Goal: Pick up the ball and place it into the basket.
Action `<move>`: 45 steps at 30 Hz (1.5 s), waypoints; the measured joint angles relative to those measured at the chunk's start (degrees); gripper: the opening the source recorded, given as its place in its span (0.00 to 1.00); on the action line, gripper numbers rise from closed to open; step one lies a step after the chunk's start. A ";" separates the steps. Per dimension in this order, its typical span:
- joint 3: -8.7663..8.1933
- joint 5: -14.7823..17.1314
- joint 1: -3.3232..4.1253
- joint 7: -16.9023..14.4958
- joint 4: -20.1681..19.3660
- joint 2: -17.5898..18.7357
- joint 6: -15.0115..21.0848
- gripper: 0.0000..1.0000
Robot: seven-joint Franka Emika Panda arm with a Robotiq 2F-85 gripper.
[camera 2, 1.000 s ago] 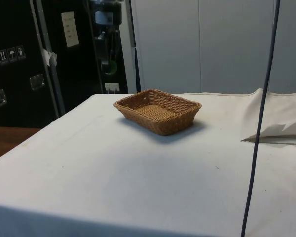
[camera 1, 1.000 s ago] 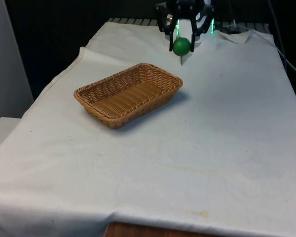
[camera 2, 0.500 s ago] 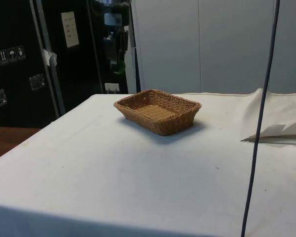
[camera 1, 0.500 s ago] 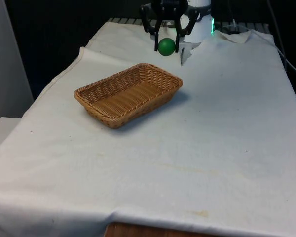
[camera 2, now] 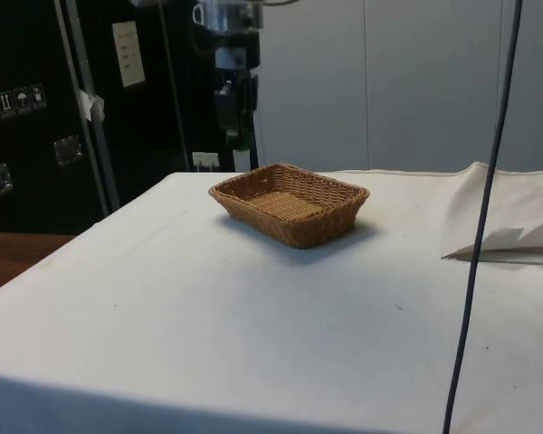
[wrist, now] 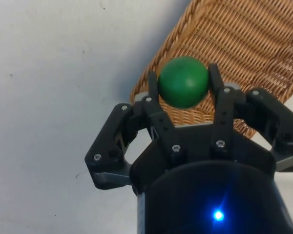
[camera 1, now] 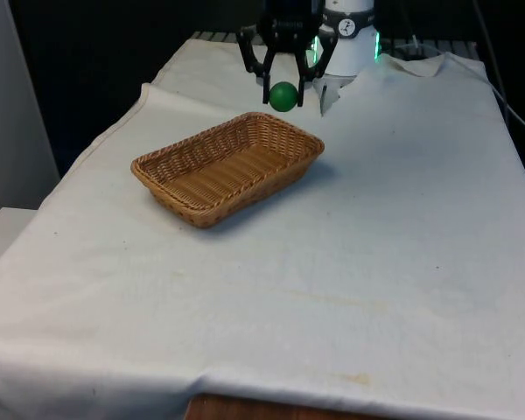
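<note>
We have the ball (camera 1: 283, 95) clamped between the two fingers (wrist: 152, 83) of the gripper (camera 1: 283, 92), carried in the air above the cloth (camera 1: 402, 219) at the far end of the table. In the wrist view the green sphere sits pinched at its widest part, one finger on each side, with nothing under it. The basket (camera 1: 184, 197) lies on the cloth nearer the front view's left, and the ball hangs just over its far corner; the wrist view puts the wicker rim directly under the ball, with bare cloth on one side and the woven floor on the other.

The side view gives us the gripper (camera 2: 234, 108) above the far edge of the basket (camera 2: 294, 231), well clear of the rim in height.

Our worry is the release point. If we let go here, we judge the ball would meet the rim or drop just beside it; being round and hard-looking, it could bounce off the wicker and roll away across the cloth, perhaps off the table's edge. The walls are low, so even a drop inside from this height might bounce out. We would want the gripper further over the middle of the floor, and lower, before opening. A smooth sphere held on two narrow pads may also slip if the arm jerks
</note>
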 measured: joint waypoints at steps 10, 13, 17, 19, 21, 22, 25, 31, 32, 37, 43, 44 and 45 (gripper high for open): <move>-0.74 0.23 -0.06 0.11 -5.10 0.69 4.70 0.00; -0.86 0.34 -0.11 0.17 -6.07 0.97 5.73 0.00; -1.09 0.46 -0.23 0.23 -7.85 1.66 7.62 0.00; -1.32 0.57 -0.29 0.23 -8.54 2.18 8.54 0.00; -1.55 0.92 -0.40 0.06 -9.05 2.86 9.40 0.00; -1.66 1.26 -0.52 -0.11 -9.22 3.27 9.74 0.00; -1.95 2.58 -0.74 -1.09 -9.45 4.76 10.77 0.00; -2.46 6.82 -1.32 -4.53 -9.40 8.02 12.49 0.00; -2.52 7.51 -1.38 -5.10 -9.45 8.54 12.66 0.00; -2.64 11.12 -1.55 -7.39 -9.40 11.52 14.09 0.00; -2.69 11.57 -1.55 -7.62 -9.11 11.69 14.38 0.00; -2.69 11.57 -1.55 -7.62 -9.11 11.69 14.38 0.00; -2.69 11.57 -1.55 -7.62 -9.11 11.75 14.32 0.00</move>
